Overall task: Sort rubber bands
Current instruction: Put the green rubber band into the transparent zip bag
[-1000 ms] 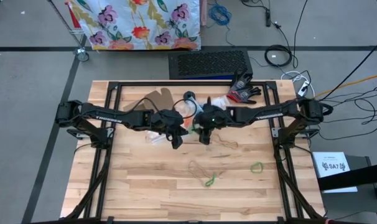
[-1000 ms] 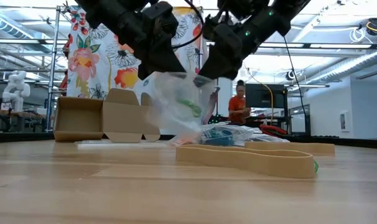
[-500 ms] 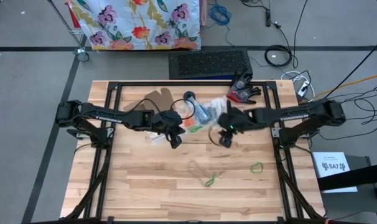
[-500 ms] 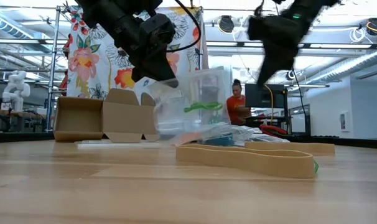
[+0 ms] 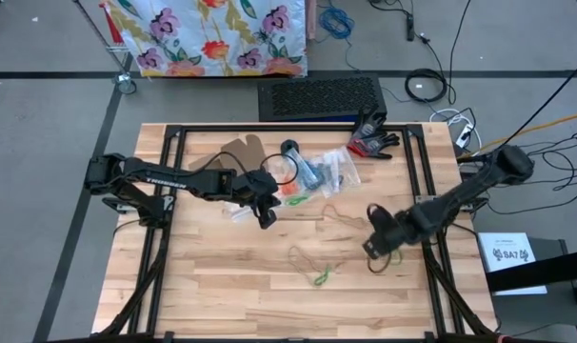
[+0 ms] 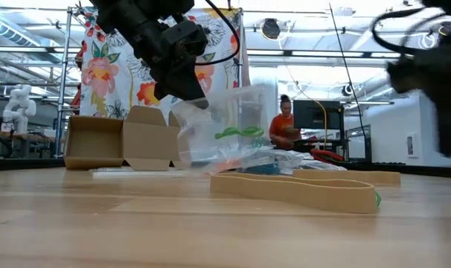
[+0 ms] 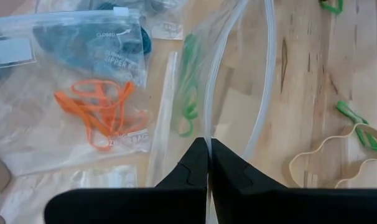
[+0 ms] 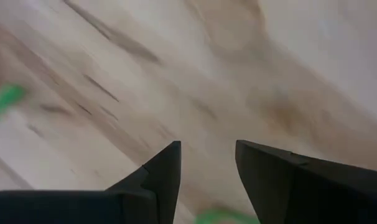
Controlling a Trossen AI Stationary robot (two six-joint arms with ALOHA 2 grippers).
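Tabletop [image 5: 212, 286] of pale wood planks, seen from above, carrying both dark arms and the scattered sorting material. Left arm reaches in from the left edge to the table's middle rear; its left gripper [image 5: 267, 215] has the fingers pressed together, clamped on the edge of a clear plastic bag [image 6: 225, 134], which the low view shows lifted off the wood with a green rubber band [image 6: 239, 132] inside. Right arm crosses the right front quarter; its right gripper [image 5: 372, 250] has the fingers [image 8: 157, 177] standing apart over bare wood, holding nothing.

Open brown cardboard box [image 5: 236, 152] stands at the rear left. Beside it, a heap of further clear bags [image 5: 327, 170] holds bands already separated: one an orange cluster [image 7: 98, 109], one a dark blue lot [image 7: 83, 43].

Loose bands, in falling size: a large tan loop [image 5: 344, 215] between the two grippers; a second tan loop [image 5: 306, 257] nearer the front, well apart from the left gripper; a green band [image 5: 394, 255] just beside the right gripper, on its outer side; a small green band [image 5: 320, 277] touching the front tan loop.
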